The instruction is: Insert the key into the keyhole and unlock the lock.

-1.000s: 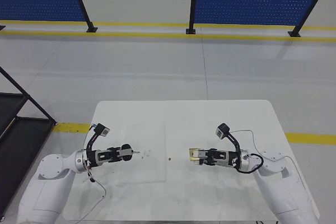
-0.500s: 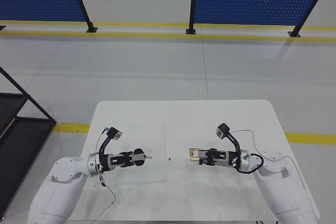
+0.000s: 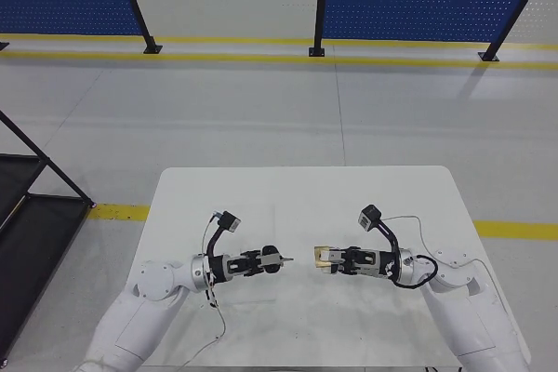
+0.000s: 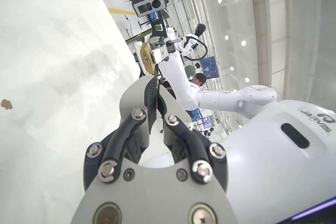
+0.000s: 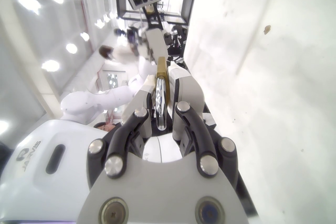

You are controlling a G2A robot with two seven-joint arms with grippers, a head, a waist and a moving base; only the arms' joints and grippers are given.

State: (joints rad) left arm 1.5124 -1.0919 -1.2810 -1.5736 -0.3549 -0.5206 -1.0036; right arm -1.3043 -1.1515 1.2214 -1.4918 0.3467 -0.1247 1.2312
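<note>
Status: right jaws clenched on the lock, shackle end back between the pads, brass body sticking out front, looks held well above the tabletop. The keyhole face is turned toward the left arm. Left jaws clenched on the key, tip aimed at the lock, near but w/ a visible gap, so not inserted yet. Risks IMO: (1) blade roll or height off vs the keyway, so the tip hits brass and skids instead of entering. (2) Thin key bow in flat pads, so a push load could make it pivot or slip back. (3) Lock is held partly by the shackle, so the body may swing under an off-axis push or when torque goes in. (4) Turning before full seat = jam or twisted grip. A drop from either side means a re-grasp off the tabletop. Visibility: in left wrist view the key is mostly hidden between the pads, can't confirm blade orientation. Keyway slot is too small to read its angle. Right wrist view shows the lock edge-on, keyhole face not readable. Top view gives no vertical offset btw tip and hole.
</note>
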